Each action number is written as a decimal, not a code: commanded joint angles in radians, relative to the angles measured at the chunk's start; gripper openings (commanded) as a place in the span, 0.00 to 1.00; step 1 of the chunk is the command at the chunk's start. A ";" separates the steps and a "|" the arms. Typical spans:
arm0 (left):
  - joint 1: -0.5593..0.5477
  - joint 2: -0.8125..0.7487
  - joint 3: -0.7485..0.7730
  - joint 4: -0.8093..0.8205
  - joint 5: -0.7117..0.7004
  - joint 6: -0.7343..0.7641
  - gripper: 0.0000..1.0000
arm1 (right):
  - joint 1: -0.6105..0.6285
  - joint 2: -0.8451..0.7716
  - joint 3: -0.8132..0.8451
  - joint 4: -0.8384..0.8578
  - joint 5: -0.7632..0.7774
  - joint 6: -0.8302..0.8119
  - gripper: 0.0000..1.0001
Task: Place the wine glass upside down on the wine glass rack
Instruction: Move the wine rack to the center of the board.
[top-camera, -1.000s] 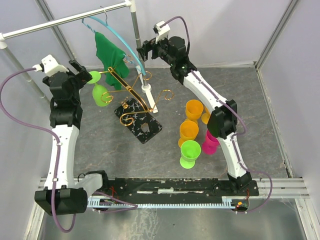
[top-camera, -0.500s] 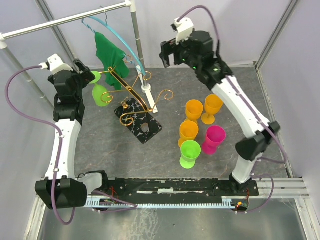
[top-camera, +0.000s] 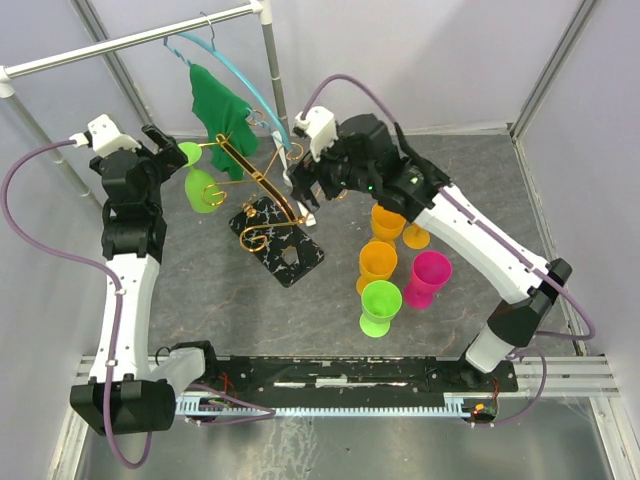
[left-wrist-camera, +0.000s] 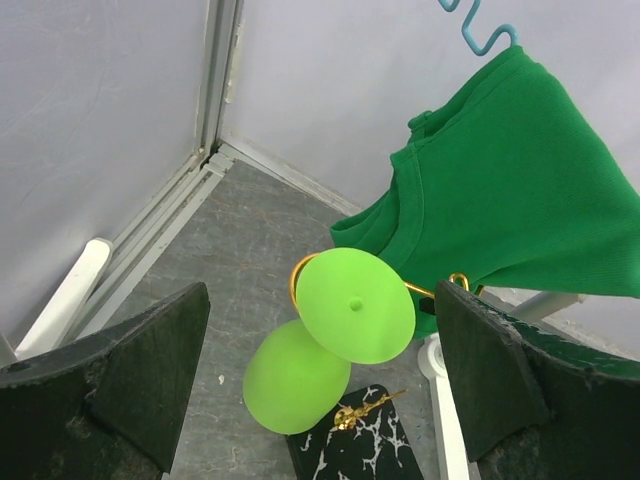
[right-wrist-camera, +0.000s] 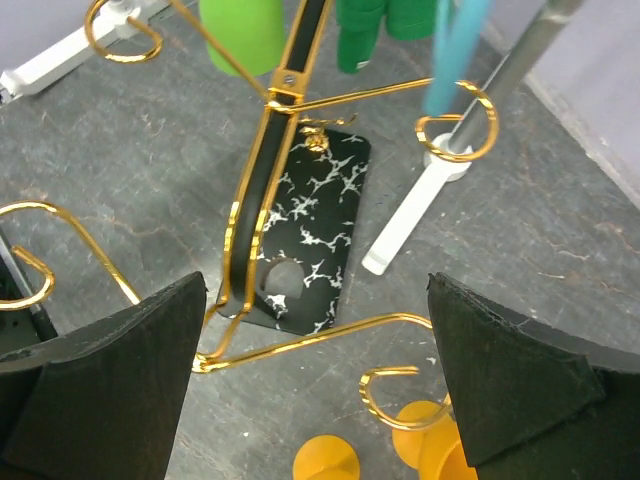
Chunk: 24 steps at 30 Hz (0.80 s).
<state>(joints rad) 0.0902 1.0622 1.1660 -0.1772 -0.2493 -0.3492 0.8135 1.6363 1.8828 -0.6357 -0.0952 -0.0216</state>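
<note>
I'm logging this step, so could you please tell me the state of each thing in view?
Hung glass: upside down on a rack arm, not gripped.
Rack: standing on its base.
Left gripper: open, empty.
Right gripper: open, empty, above the rack.
Orange glasses: upright.
Pink glass: upright.
Green glass: upright.
Shirt: hanging.

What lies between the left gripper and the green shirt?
The light green wine glass, hanging upside down on a gold arm of the wine glass rack, as the left wrist view shows.
</note>
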 joint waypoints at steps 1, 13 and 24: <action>0.005 -0.035 0.008 -0.011 0.034 -0.013 0.99 | 0.075 0.021 0.015 0.002 0.088 -0.018 0.99; 0.006 -0.064 0.002 -0.027 0.084 -0.023 0.99 | 0.185 0.212 0.190 -0.074 0.283 0.028 1.00; 0.005 -0.079 -0.003 -0.039 0.097 -0.012 0.99 | 0.190 0.381 0.432 -0.273 0.359 0.086 1.00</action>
<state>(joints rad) 0.0902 0.9966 1.1465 -0.2325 -0.1753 -0.3500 1.0023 2.0029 2.2250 -0.8188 0.2325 0.0284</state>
